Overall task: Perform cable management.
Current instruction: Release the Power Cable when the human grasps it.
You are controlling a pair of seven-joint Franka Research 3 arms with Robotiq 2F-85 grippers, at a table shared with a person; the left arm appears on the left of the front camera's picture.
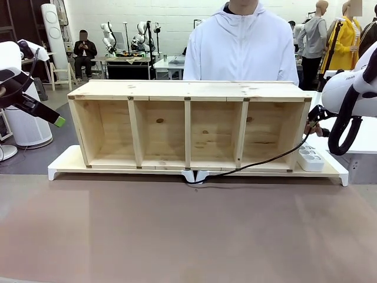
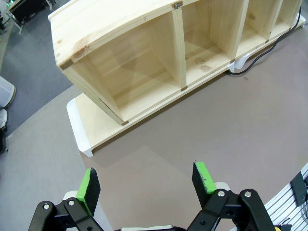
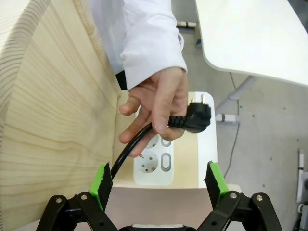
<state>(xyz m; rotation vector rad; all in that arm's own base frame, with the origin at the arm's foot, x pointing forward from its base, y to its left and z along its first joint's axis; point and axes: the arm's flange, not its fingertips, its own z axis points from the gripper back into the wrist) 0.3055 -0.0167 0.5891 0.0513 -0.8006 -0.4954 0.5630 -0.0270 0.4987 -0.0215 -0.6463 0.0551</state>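
Front view: thin black power cable [image 1: 259,163] runs from lower centre up to right, beside the pale wooden four-bay shelf [image 1: 188,124].
Left wrist view: left gripper [image 2: 147,182] fingers spread, empty, bottom edge.
Right wrist view: right gripper [image 3: 159,182] fingers spread, empty; person's hand [image 3: 156,108] at centre holds the cable's plug [image 3: 195,117] above the white power strip [image 3: 156,161].

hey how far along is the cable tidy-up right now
Done: the cable already runs along the shelf front toward the power strip. In hand: the person's hand holds the plug above the strip; the right gripper is open just below, empty. Left: plugging it in.
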